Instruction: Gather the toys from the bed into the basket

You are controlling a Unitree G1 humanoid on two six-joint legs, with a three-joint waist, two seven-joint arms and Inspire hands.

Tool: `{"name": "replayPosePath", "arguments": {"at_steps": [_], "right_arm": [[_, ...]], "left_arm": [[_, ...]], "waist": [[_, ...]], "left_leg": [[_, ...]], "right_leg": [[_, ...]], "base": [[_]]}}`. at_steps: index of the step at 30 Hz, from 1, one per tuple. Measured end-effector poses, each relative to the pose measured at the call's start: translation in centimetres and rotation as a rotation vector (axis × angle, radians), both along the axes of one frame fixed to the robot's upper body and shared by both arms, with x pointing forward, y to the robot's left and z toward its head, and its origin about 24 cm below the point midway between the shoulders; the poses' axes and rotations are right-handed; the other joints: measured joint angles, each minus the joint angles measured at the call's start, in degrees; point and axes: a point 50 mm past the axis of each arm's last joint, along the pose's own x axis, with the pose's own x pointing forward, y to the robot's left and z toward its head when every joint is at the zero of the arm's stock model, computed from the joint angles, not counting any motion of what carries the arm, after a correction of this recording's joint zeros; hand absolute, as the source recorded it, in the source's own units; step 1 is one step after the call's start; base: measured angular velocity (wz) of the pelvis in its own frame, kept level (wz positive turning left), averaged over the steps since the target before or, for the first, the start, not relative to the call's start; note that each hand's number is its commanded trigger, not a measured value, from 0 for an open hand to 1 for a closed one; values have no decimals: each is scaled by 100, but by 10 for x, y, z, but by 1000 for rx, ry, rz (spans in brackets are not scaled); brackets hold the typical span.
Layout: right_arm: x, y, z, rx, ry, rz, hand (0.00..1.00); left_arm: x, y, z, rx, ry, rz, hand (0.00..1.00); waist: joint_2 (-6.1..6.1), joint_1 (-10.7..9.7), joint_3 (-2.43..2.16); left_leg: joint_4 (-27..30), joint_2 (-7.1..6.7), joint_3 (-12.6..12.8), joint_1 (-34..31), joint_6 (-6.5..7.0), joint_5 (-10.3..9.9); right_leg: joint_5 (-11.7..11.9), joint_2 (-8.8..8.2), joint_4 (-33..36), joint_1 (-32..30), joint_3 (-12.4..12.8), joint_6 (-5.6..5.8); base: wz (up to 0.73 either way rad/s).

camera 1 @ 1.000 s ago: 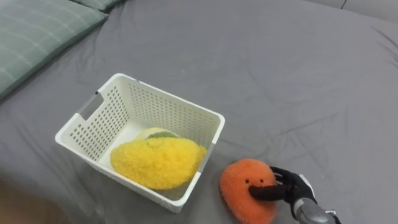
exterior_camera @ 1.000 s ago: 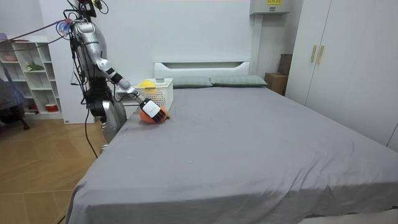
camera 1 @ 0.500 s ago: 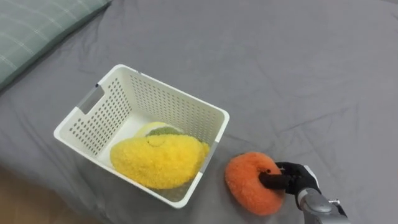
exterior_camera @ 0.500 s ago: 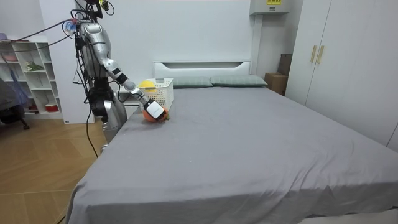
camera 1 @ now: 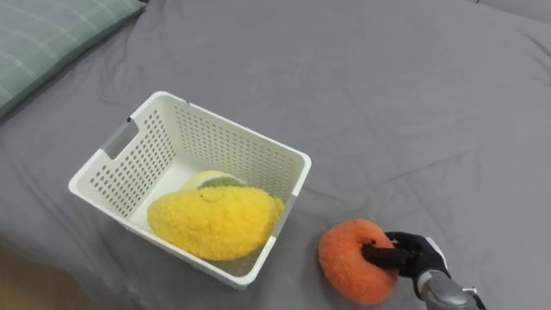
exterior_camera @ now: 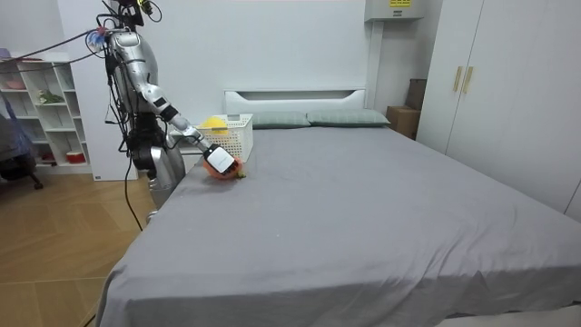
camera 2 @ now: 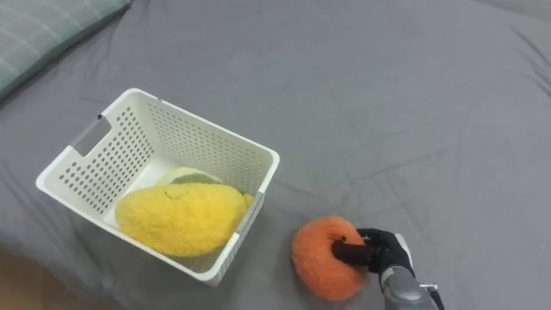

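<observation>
- Left eye view: the right hand [camera 1: 411, 256] showed at the lower right. Its dark fingers were curled into the right flank of the orange plush toy [camera 1: 351, 263] and clamped on it. The toy sat on the grey sheet [camera 1: 413, 103]; it was roundish, with no long axis to line up. The white basket [camera 1: 294, 162] lay near the toy, on the robot's left, with a strip of sheet between them. I judged that the coming carry had to go leftward and up over the basket's near right wall. A yellow plush toy [camera 1: 211, 222] filled the near half of the basket, and a pale green-and-white toy [camera 1: 213, 179] peeked out behind it. The far half looked free. A green checked pillow [camera 1: 52, 34] lay at the upper left.
- Right eye view: the layout was the same. One dark finger pressed into a hollow in the orange toy's side, so the grip looked firm rather than a mere touch. The toy was clear of the basket, not against it.
- Room view: the robot stood at the side of the bed [exterior_camera: 345, 218], near the headboard [exterior_camera: 295, 94], at the room view's left. Its right arm stretched down to the toy beside the basket. The sheet looked smooth and soft, so a dropped toy would probably stay put. A wardrobe [exterior_camera: 495, 91] stood at the room view's right, and a shelf unit [exterior_camera: 36, 113] on the wooden floor [exterior_camera: 54, 254] at its left.
</observation>
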Motion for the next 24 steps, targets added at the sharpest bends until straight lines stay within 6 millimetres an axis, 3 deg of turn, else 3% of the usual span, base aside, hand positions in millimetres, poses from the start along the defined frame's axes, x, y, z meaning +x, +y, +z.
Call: {"name": "replayPosePath", "arguments": {"at_steps": [5,15,24], "right_arm": [[11,-1,14,9,-100,-18,100],[32,13,57,10,-355,46,100],[49,17,94,20,-532,62,100]], "left_arm": [[-1,3,0,6,8,14,0],[14,4,3,6,-44,4,0],[19,7,3,-6,-49,-12,0]], "waist": [[65,-112,-16],[49,-303,-17],[55,-402,-9]], "left_leg": [[-104,29,179,236,5,3],[-218,75,417,459,10,-1],[-245,82,464,576,26,-19]], "right_leg": [[-1,4,-5,137,171,3],[-4,29,-4,207,438,7],[-9,28,4,288,474,16]], "base": [[-19],[-13],[-2]]}}
